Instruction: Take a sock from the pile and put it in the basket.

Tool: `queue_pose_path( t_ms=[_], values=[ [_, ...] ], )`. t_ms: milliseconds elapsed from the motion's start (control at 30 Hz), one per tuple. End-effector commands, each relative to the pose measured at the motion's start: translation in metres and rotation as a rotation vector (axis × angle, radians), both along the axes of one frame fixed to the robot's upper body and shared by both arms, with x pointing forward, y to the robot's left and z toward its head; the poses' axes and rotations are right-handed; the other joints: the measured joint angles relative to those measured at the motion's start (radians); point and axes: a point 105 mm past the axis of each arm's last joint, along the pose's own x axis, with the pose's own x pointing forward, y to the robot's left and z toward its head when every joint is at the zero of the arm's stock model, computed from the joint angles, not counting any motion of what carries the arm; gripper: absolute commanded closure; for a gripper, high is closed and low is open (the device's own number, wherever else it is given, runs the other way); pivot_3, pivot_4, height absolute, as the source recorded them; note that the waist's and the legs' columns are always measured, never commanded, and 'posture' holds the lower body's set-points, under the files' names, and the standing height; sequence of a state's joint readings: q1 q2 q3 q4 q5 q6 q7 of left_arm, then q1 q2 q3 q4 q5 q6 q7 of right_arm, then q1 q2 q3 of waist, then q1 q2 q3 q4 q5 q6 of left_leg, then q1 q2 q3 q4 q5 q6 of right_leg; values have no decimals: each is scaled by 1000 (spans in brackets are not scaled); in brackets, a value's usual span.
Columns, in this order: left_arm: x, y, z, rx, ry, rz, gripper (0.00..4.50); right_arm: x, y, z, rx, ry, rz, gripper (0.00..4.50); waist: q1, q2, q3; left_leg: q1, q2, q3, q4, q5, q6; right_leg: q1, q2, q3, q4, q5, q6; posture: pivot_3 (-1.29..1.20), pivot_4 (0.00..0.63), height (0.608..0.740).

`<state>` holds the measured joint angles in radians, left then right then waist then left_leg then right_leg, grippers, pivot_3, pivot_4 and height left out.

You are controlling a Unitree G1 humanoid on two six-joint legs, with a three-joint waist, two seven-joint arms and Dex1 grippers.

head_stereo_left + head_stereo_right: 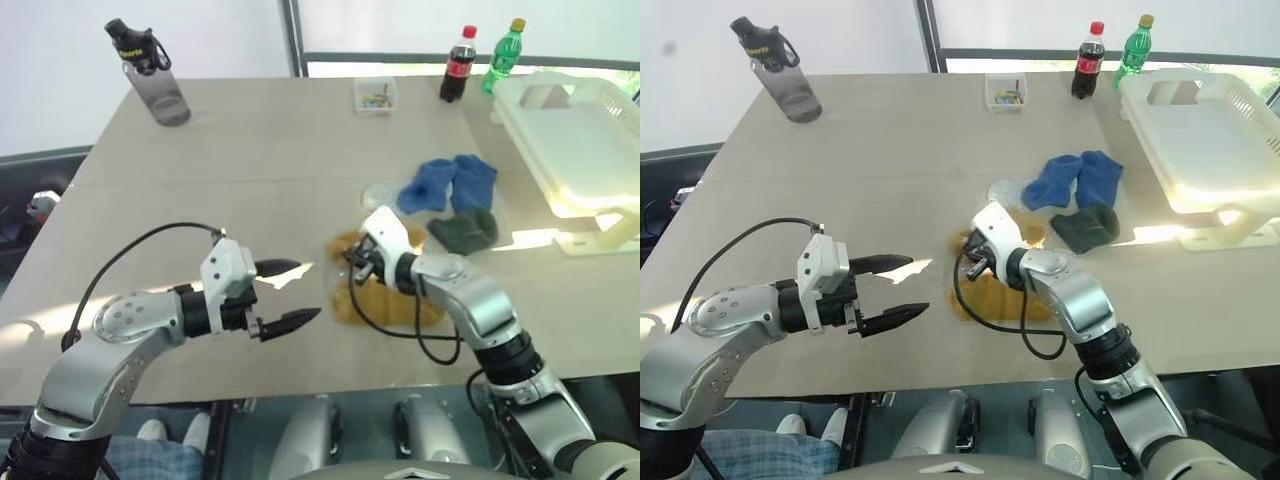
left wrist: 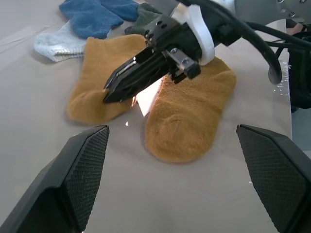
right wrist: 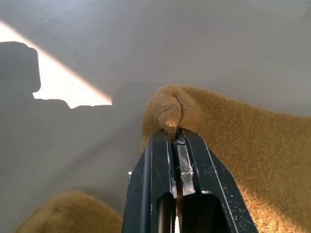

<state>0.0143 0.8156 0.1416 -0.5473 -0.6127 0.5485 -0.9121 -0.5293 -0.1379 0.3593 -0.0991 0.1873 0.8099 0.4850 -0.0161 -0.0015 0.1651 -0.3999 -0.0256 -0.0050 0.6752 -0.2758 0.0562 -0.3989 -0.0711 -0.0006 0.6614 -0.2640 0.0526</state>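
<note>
Right pincer (image 3: 177, 138): clamped on mustard sock (image 3: 233, 131) fold, on the table (image 1: 250, 170) | left pincer (image 1: 290, 292): wide, empty, above the table's near edge.

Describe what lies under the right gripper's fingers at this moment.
Two mustard socks lie flat on the table beneath the right gripper. Its fingers are shut, pinching a fold of one sock. The fingers hide how deep that fold goes.

Silver-grey jointed arms, white wrist housings, looping black cables, black tapered end effector fingers (image 1: 284, 267)
</note>
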Motion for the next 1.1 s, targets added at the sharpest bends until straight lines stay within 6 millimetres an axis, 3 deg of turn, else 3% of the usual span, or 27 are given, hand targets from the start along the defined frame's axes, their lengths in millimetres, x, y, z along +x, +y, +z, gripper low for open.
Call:
queue_pose_path(
  t_ms=[33, 100, 200, 333, 433, 600, 767, 900, 1100],
  values=[
    [-4, -5, 8, -6, -32, -25, 0, -6, 19, 15, 80, -27, 69, 3545, 0, 0, 0, 0, 0, 0, 0, 0, 0, 0, 0, 0, 0, 0, 0, 0, 150, 740],
    [-3, -5, 8, -13, -33, -17, 0, -10, 23, 21, 111, -50, 92, 2491, 0, 0, 0, 0, 0, 0, 0, 0, 0, 0, 0, -1, 0, 0, 0, 0, 150, 740],
    [8, -2, 14, -59, -47, 58, 0, -11, 20, 33, 122, -107, 92, 1252, 2, 0, 0, 0, 0, 0, 0, 0, 0, 0, 0, -2, 0, 0, 0, 0, 150, 740],
    [32, 4, 8, -29, -81, 191, 0, -7, -3, 53, 131, -189, 57, 1252, 3, 0, 0, 0, -1, -1, 0, 0, 0, 0, 0, -2, 0, 0, 0, 0, 150, 740],
    [50, 7, -3, 8, -105, 263, 0, -2, -30, 61, 119, -215, 3, 1252, 3, 0, 0, 0, -2, -1, 0, 0, 0, 1, 1, -3, 0, 0, 0, 0, 150, 740],
    [79, -1, -16, 41, -148, 292, 0, 13, -84, 59, 64, -214, -127, 1252, 8, -1, 0, 0, -3, -1, 0, 0, 0, 1, 1, -4, 1, 0, 0, 0, 150, 740],
    [98, -15, -23, 68, -180, 264, 0, 25, -118, 55, 13, -208, -218, 1252, 2, -1, 0, -1, -3, -1, 0, 0, 0, 1, 1, -4, 1, 0, 0, 0, 150, 740],
    [103, -29, -31, 111, -186, 201, 0, 26, -128, 42, -25, -169, -246, 1252, 3, -1, 0, -1, -3, -1, 0, 0, 0, 1, 1, -4, 1, 0, 0, 0, 150, 740],
    [110, -26, -32, 169, -202, 205, 0, 25, -121, 22, -11, -93, -255, 1252, 3, -1, 0, -1, -3, 0, 0, 0, 0, 1, 0, -3, 1, 0, 0, 0, 150, 740]
  ],
)
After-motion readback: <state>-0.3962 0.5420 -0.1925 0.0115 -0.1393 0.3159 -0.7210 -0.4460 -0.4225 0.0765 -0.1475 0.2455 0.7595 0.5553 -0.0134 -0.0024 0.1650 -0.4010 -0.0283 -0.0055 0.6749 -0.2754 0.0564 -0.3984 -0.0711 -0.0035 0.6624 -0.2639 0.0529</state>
